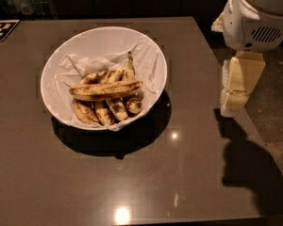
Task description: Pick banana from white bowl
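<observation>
The white bowl (153,55) stands on the dark table, left of centre, lined with crumpled white paper. The banana (106,89), long, yellow with dark streaks, lies crosswise on top of a bunch of shorter, darker bananas (108,108) in the bowl. My gripper (236,86), cream-coloured and hanging below the white arm housing (254,18), is over the table's right edge, well to the right of the bowl and apart from it. It holds nothing that I can see.
The brown table (132,182) ends just under the gripper on the right, with grey floor (273,117) beyond. A black-and-white marker tag (1,29) lies at the far left corner. Lamp glints show on the near tabletop.
</observation>
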Tool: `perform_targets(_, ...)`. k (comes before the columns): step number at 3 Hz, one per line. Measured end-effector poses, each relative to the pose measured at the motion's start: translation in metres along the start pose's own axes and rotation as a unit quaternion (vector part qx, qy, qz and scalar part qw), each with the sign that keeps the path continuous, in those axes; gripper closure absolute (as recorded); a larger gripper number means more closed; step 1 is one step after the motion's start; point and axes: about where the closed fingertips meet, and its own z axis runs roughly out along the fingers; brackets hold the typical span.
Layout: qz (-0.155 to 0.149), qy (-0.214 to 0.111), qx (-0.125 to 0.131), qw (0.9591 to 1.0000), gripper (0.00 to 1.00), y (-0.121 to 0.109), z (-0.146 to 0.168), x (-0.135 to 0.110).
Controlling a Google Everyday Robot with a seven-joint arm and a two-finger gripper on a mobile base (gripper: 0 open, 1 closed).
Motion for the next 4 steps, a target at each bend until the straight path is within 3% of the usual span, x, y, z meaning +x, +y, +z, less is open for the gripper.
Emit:
perform_targets(1,-0.045,0.006,0.017,0.9988,0.0,-0.001,-0.009,-0.03)
perform_targets(2,-0.091,0.029,0.025,0.9951,0.0,-0.003,-0.009,-0.054)
perform_targets(3,-0.092,0.024,0.038,0.9947,0.0,-0.006,-0.015,-0.058)
perform_targets(4,-0.108,0.021,0.05,0.9927,0.0,-0.009,-0.016,-0.078)
